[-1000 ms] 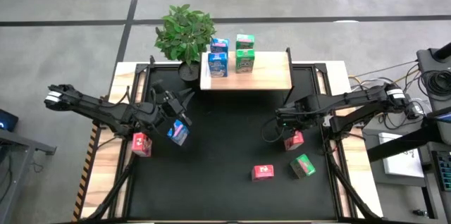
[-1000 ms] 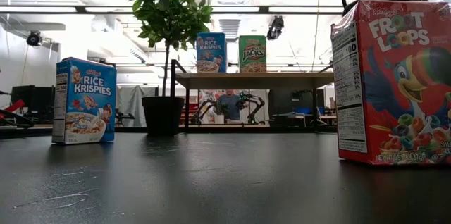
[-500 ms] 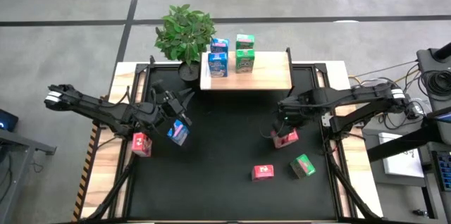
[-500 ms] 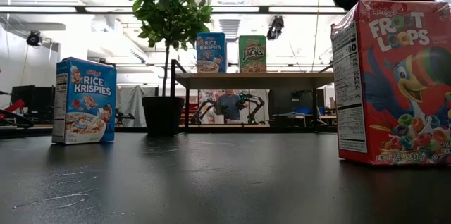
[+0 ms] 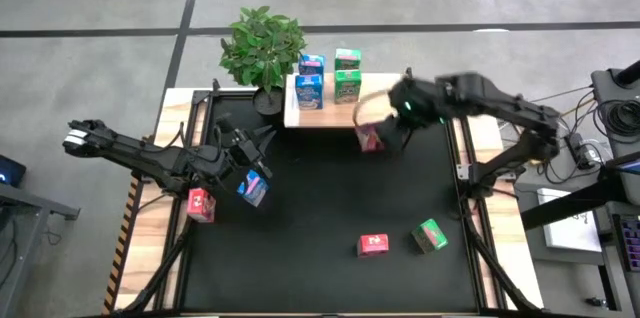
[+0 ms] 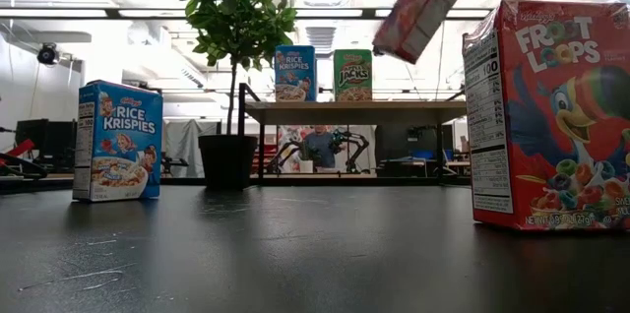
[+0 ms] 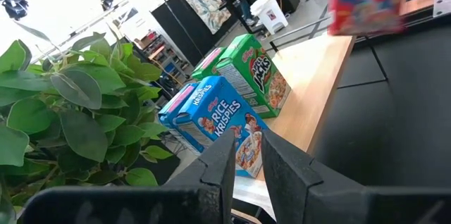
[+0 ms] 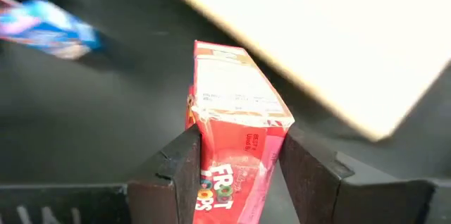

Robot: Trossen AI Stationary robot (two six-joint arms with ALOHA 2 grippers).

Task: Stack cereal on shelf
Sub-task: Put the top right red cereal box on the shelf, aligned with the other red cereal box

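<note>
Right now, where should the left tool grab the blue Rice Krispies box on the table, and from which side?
Grip the blue Rice Krispies box near its top, across its two broad faces, coming down from above: it stands upright, and that is its thinnest dimension.

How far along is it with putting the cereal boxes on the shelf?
Four boxes, two blue and two green, already stand on the shelf. The right hand holds a red box in the air by the shelf's front edge. The left hand waits near a blue box. Two red boxes and a green one also remain on the table.
</note>
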